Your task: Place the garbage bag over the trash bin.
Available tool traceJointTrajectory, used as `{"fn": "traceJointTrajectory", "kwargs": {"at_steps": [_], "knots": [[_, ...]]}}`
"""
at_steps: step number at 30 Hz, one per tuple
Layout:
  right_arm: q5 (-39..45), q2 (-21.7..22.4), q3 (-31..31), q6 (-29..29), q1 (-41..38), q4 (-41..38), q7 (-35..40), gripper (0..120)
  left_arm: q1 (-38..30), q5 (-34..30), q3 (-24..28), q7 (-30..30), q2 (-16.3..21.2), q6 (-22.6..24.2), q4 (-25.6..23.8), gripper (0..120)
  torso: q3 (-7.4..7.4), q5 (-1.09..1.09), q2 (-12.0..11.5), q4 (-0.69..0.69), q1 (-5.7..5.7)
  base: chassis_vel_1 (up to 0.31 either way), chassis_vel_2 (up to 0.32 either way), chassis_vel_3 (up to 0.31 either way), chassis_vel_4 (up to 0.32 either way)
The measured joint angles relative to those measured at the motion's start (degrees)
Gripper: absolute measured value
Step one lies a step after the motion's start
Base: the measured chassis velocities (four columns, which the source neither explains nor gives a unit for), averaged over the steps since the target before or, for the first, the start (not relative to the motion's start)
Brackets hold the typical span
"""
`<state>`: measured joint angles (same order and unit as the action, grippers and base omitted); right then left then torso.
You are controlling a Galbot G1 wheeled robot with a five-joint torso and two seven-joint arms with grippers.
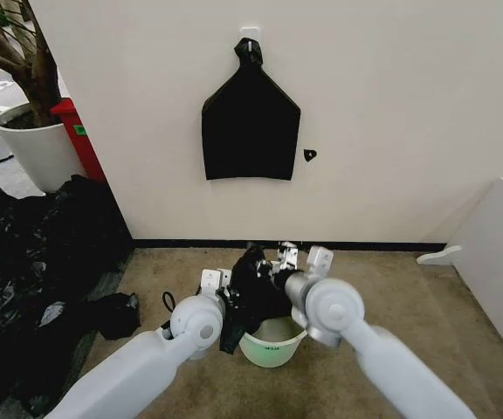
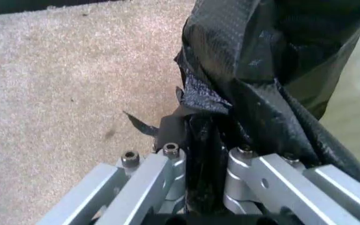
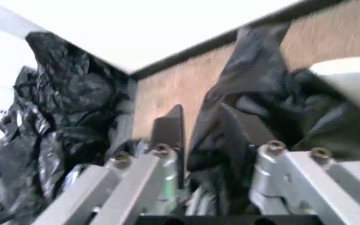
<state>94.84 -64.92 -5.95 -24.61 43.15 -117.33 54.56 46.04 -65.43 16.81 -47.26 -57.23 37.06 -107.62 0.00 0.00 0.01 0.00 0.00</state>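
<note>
The garbage bag (image 1: 250, 292) is a crumpled, glossy black bunch held up between my two grippers, just above the rim of the trash bin (image 1: 273, 342), a round white bucket with a pale green tint. My left gripper (image 1: 227, 295) is shut on the bag's left side; in the left wrist view the black plastic (image 2: 255, 70) is pinched inside the left gripper (image 2: 205, 140). My right gripper (image 1: 279, 267) is opening at the bag's right side, and the right wrist view shows bag folds (image 3: 255, 93) in that gripper (image 3: 202, 136), with the bin's white rim (image 3: 348, 77) beyond.
A flat black bundle (image 1: 250, 122) hangs on the wall behind. A heap of black plastic sheeting (image 1: 33, 262) covers the floor at left, beside a white plant pot (image 1: 33, 148). A white panel (image 1: 496, 253) stands at right. Carpet lies around the bin.
</note>
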Motion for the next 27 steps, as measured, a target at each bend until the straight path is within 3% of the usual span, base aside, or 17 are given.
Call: {"fn": "traceJointTrajectory", "kwargs": {"at_steps": [3,5,7,18,23,27], "knots": [[9.1,-1.6,-0.4,-0.6,-4.0,2.2,6.8,33,-0.3,0.9,0.4,0.5,-0.1,-0.1,0.2,6,0.01,0.00,0.0,0.01,0.00,0.000,0.000,0.000,0.000],[11.0,-2.1,-0.6,-0.8,-5.0,3.3,8.5,36,-0.5,1.1,0.6,0.6,-0.2,-0.1,0.4,6,0.00,0.00,0.0,0.02,0.00,0.000,0.000,0.000,0.000],[14.4,-3.6,-0.7,-0.8,-6.8,5.9,12.4,46,-0.7,1.5,0.8,0.7,-0.6,-0.1,0.6,6,0.01,0.01,0.0,0.01,0.00,0.000,0.000,0.000,0.000],[14.4,-7.5,-1.8,-0.8,-8.9,13.6,12.9,88,-0.7,2.7,1.3,1.3,-1.3,-0.1,1.3,6,0.01,0.00,0.0,0.01,0.00,0.000,0.000,0.000,0.000],[13.0,-8.9,-2.5,-0.8,-8.9,15.6,12.4,97,-0.8,2.9,1.5,1.5,-1.7,-0.1,1.4,6,0.01,0.01,0.0,0.01,0.00,0.000,0.000,0.000,0.000],[12.3,-9.5,-2.8,-0.9,-8.9,16.3,12.1,91,-0.9,3.0,1.5,1.5,-1.8,-0.1,1.5,6,0.00,0.00,0.0,0.00,0.00,0.000,0.000,0.000,0.000]]}}
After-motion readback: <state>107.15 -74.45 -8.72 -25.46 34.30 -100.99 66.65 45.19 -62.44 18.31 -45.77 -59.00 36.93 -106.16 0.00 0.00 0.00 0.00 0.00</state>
